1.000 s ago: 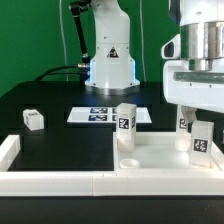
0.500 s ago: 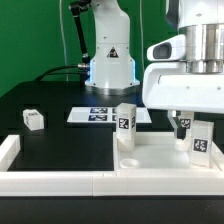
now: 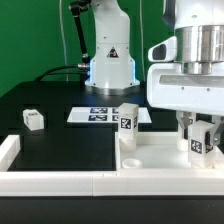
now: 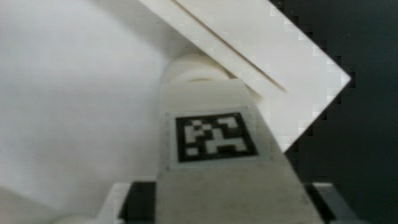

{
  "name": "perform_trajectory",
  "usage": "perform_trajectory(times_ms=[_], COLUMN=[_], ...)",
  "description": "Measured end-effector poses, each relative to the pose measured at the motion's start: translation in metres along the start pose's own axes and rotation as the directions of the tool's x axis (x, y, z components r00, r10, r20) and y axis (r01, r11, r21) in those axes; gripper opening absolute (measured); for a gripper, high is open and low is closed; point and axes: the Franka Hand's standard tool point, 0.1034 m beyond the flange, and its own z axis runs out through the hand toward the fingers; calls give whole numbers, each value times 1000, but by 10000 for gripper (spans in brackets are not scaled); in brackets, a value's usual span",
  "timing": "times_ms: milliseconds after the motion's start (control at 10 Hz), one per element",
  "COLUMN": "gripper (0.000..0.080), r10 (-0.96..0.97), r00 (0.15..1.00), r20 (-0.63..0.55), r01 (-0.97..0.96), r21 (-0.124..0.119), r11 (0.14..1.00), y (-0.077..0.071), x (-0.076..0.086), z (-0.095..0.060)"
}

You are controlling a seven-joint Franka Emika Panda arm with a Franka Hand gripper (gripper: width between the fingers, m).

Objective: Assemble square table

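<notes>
White, hard-looking plastic was the stuff of the leg (image 3: 197,148), a small tagged block standing upright on the square tabletop slab (image 3: 160,160), directly under the gripper (image 3: 199,138) and between its jaws. The jaws stood against the leg's two opposite sides with no gap that I could see, so I judged them clamped on it. Such a piece would likely be light and stiff, with nothing to crush. Its smooth faces could slip or twist in a skewed grip, so the flat side faces of its upper half, taken squarely, looked the right place to hold. The slab itself looked broad and rigid, and apt to slide on the black table (image 3: 60,145) if pushed sideways. The exterior view alone showed the wider layout: a second leg (image 3: 127,121) upright on the slab, off to the gripper's side toward the exterior view's left. Farther that way lay the marker board (image 3: 95,115) and a third leg (image 3: 34,119) on the table, well apart from the gripper, and the white rail (image 3: 50,182) ran nearest the camera. The wrist view alone showed the held leg end-on: its tag centred between the jaws, its rounded far end resting against the white slab, and the slab's edge with dark table beyond.
</notes>
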Motion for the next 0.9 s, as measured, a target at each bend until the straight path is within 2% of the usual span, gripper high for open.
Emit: perform_trajectory(times_ms=[100,200,300,400,500,600,700,800,900], gripper=[294,294,294,294,294,294,294,386,386], r10=[215,443,625,702,725,791,796,793,779], r00=[976,895,774,700,675,601,595,599,617], r20=[19,54,104,131,132,116,111,111,109], r01=[-215,-441,-623,-701,-722,-786,-791,-788,-775], r21=[-22,-46,-55,-67,-80,-95,-97,-94,-89], r11=[976,896,781,710,687,611,605,608,626], y=[8,11,11,11,12,11,10,10,9], x=[6,7,4,4,5,3,0,2,1], z=[0,0,1,2,2,2,2,2,2])
